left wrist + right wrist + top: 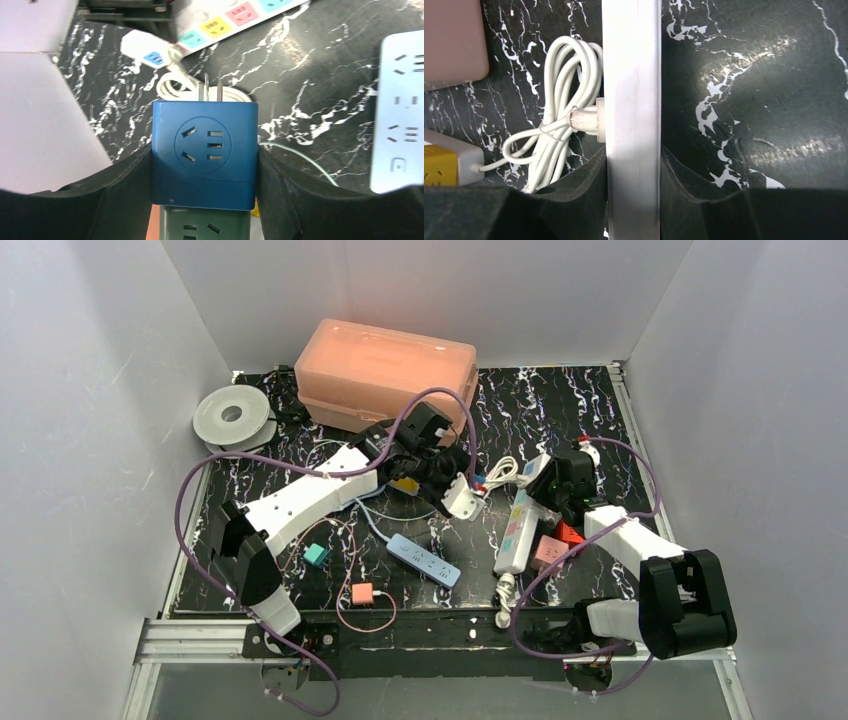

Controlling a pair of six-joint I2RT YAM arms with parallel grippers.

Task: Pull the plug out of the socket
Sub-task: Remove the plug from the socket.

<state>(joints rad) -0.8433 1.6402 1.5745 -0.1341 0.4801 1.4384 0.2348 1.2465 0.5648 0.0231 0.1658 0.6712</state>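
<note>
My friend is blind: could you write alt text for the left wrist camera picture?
A blue cube-shaped plug adapter is gripped between the black fingers of the left claw, its metal prongs bare. Behind it on the black marbled table lie a coiled white cord, a multicoloured power strip and a white power strip at the right edge.

- Left arm (300, 502): white moulded link shells, black joint housings.
- Right arm (640, 540): matching white shells, with one large black joint housing.
- Cables (183, 505): purple, with one loose loop running along each arm from its base.
- Left pincer (205, 150) and right pincer (632, 150): fingers (120, 200) are matte black and tapered, with flat inner faces.
</note>
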